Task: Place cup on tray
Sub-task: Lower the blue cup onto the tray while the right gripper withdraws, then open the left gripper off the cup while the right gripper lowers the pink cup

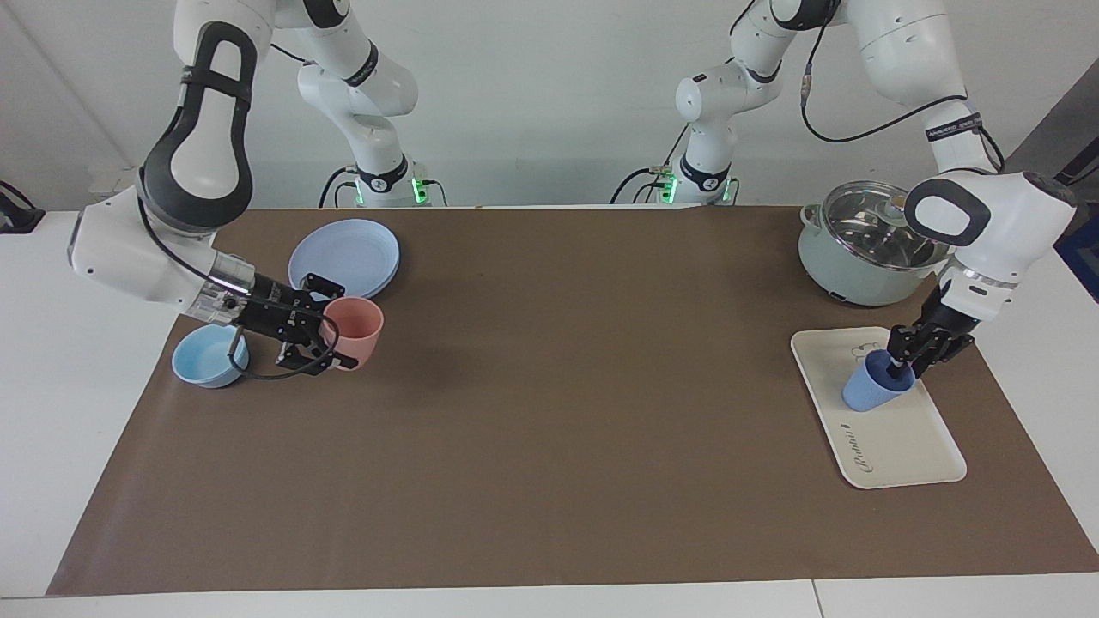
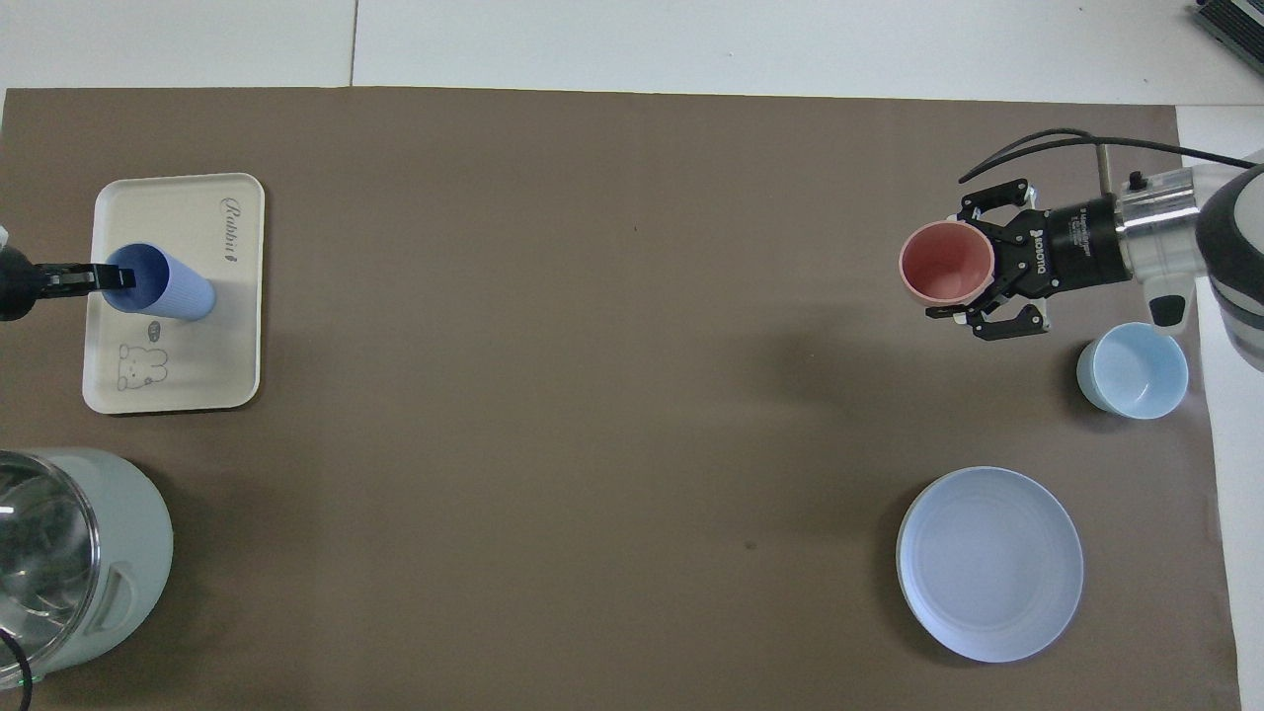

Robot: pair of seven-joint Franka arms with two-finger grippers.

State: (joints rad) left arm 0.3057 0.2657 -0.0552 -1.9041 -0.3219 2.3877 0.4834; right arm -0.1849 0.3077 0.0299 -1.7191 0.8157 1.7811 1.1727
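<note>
cup [image 1: 876, 388] is seen standing on tray [image 1: 893, 429], rim let go by left gripper [image 1: 898, 371] | pink cup [image 1: 355, 330] is gripped around its sides by right gripper [image 1: 322, 339], beside bowl [image 1: 209, 358], in the air above the table

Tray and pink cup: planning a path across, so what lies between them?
Only bare brown mat between the tray and the pink cup; the overhead view shows it best.
</note>
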